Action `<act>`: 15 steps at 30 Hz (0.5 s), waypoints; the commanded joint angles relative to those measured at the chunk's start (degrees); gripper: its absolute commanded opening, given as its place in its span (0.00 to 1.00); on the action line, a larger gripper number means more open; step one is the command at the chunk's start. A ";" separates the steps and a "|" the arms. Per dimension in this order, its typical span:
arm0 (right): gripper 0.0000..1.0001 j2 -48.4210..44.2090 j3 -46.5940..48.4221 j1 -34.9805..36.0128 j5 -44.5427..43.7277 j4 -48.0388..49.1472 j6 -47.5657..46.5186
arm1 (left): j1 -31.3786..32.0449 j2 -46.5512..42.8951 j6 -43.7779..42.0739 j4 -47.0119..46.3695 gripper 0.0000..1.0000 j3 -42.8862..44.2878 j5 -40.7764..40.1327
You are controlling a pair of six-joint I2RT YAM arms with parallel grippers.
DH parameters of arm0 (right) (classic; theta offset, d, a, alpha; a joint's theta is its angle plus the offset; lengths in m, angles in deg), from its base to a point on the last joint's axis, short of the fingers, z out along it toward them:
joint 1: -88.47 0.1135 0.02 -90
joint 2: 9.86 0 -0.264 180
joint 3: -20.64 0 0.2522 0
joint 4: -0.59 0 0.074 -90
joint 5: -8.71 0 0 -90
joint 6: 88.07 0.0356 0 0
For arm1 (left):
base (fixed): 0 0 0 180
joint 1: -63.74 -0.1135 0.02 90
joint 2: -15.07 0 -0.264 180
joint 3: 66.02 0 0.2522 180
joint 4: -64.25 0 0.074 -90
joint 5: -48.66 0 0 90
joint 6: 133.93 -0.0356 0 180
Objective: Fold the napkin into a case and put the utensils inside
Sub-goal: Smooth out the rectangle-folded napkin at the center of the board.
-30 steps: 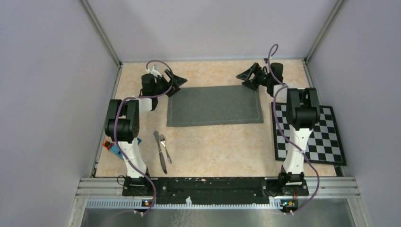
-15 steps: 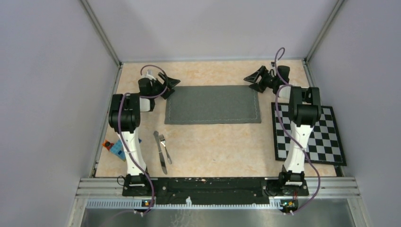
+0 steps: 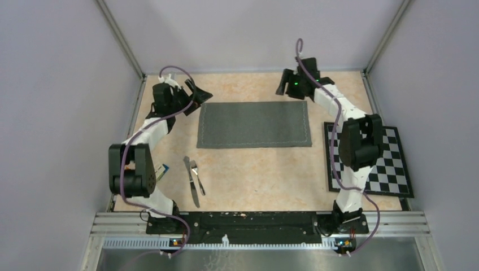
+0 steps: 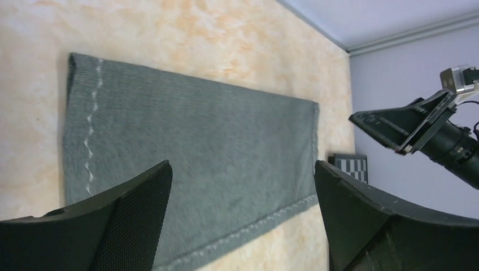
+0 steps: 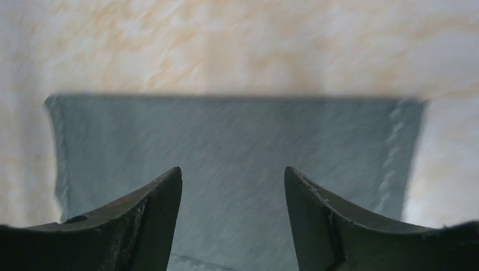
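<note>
The dark grey napkin (image 3: 254, 124) lies flat on the table as a wide oblong, its stitched hem along the near and right edges. My left gripper (image 3: 197, 92) hovers open off its far left corner, and in the left wrist view the napkin (image 4: 197, 147) spreads under the open left gripper (image 4: 242, 164). My right gripper (image 3: 287, 86) hovers partly closed over the far edge near the right corner. In the right wrist view the right gripper (image 5: 233, 169) holds nothing above the napkin (image 5: 237, 141). The knife (image 3: 191, 182) and fork (image 3: 197, 176) lie side by side near the front left.
A black-and-white checkered board (image 3: 370, 161) lies at the right, partly under my right arm. A small blue object (image 3: 162, 169) sits by the left arm's lower link. Metal frame posts and grey walls close in the table on three sides.
The right gripper has swung left from beyond the napkin's far right corner to above its far edge. The left arm's elbow has dropped toward the near left. The napkin straightened slightly.
</note>
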 commanded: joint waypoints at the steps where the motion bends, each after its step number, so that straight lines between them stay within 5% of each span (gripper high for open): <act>1: 0.57 -11.59 -10.47 11.73 -9.60 -3.34 4.96 | 0.20 -14.59 -6.34 11.10 0.99 -5.25 0.35; 8: 0.23 -3.57 -5.86 25.60 -10.79 2.11 11.61 | 0.21 -31.52 -8.92 19.92 0.99 -14.50 4.69; 15: 0.00 1.38 -1.68 27.53 -19.20 -3.68 11.99 | 1.03 -38.60 -10.77 22.88 0.99 -19.53 4.67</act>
